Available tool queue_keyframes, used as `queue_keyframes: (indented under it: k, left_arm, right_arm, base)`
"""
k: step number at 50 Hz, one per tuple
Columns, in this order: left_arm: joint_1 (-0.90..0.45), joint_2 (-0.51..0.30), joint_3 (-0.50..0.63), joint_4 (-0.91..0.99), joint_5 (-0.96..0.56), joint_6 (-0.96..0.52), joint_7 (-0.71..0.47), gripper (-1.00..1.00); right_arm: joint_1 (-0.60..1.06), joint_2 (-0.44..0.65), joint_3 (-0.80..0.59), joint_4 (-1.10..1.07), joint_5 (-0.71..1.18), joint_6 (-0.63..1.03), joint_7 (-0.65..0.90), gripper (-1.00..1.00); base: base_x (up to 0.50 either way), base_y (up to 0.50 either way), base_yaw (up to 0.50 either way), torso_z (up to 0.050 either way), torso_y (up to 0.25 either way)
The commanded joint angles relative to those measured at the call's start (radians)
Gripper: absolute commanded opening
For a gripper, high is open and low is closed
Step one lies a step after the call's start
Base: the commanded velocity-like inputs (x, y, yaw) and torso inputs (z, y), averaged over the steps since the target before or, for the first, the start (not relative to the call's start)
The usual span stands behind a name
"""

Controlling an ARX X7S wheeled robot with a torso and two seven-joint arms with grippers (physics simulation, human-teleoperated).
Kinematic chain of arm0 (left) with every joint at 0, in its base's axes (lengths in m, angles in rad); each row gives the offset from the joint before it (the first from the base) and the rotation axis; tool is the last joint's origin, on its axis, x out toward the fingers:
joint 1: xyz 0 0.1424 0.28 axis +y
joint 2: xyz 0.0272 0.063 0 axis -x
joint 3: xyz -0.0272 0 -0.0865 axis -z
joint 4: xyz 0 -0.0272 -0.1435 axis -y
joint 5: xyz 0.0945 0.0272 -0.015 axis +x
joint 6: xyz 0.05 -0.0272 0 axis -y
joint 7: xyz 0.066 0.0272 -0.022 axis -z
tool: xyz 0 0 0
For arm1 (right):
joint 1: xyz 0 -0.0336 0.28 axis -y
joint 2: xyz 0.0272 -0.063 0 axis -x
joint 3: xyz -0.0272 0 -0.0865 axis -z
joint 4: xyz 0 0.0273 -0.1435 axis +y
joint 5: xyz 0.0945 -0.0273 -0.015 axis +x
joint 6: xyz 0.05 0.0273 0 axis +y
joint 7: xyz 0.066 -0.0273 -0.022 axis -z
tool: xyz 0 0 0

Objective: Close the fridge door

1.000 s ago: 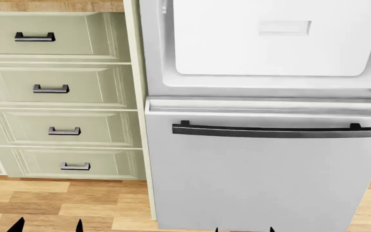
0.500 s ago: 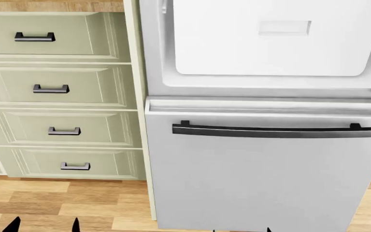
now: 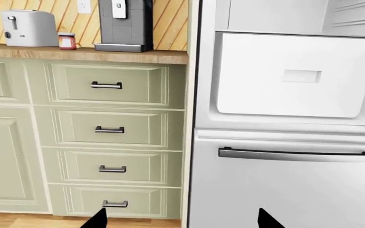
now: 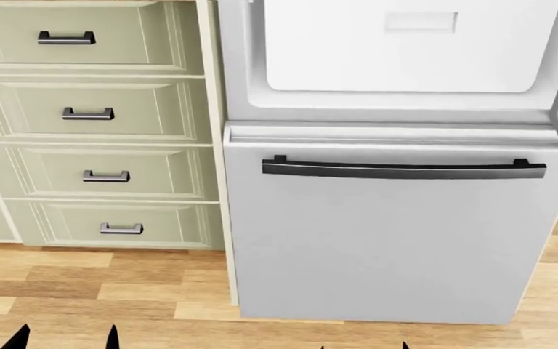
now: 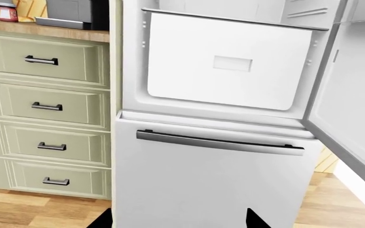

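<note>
Both pairs of jaws stand parted and hold nothing. The left gripper [image 3: 179, 219] shows only two dark fingertips low in its own view, well apart; the right gripper [image 5: 179, 219] shows the same in its view. In the head view each appears as a pair of tips at the bottom edge, above the wooden floor [image 4: 85, 291], clear of every surface.

The fridge door [image 5: 353, 123] is open and lies ahead of the right jaws and off to the robot's right — a tall pale slab, long axis upright, swung out toward the robot so its inner face shows. Its outer handle is not in view. The right arm looks the nearer one; the left faces the cabinet side. I judge the coming move to be a reach outward past the door's free edge, then a push back toward the fridge body.

Counted: one open door, one lower drawer front [image 4: 395, 240] with one horizontal black handle [image 4: 403, 169], one white bin [image 5: 230, 64] inside, four green cabinet drawers [image 4: 95, 113] — plus one toaster [image 3: 27, 27], one jar [image 3: 67, 41] and one coffee machine [image 3: 125, 23] on the counter [image 3: 81, 53].
</note>
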Motion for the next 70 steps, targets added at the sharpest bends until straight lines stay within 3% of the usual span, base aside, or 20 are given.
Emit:
queue_keyframes:
  k: [1, 23, 51, 70]
  left_arm:
    - [-0.002, -0.011, 0.012, -0.001, -0.016, 0.006, -0.010, 1.00]
    - [-0.001, -0.031, 0.036, 0.005, -0.031, 0.007, -0.027, 1.00]
    - [-0.002, -0.047, 0.058, 0.009, -0.051, 0.010, -0.050, 1.00]
    - [0.006, -0.060, 0.070, 0.025, -0.061, 0.010, -0.065, 1.00]
  right_arm:
    - [0.002, 0.010, -0.011, -0.005, 0.006, 0.005, 0.015, 1.00]
    - [0.001, 0.022, -0.021, 0.010, 0.022, -0.031, 0.045, 1.00]
    - [-0.002, 0.038, -0.029, 0.001, 0.064, -0.037, 0.060, 1.00]
    - [-0.006, 0.051, -0.043, -0.011, 0.065, -0.035, 0.077, 1.00]
  base:
    - [-0.34, 0.00, 0.00, 0.000, 0.000]
    - [-0.24, 0.00, 0.00, 0.000, 0.000]
    - [-0.01, -0.50, 0.00, 0.000, 0.000]
    - [-0.29, -0.45, 0.00, 0.000, 0.000]
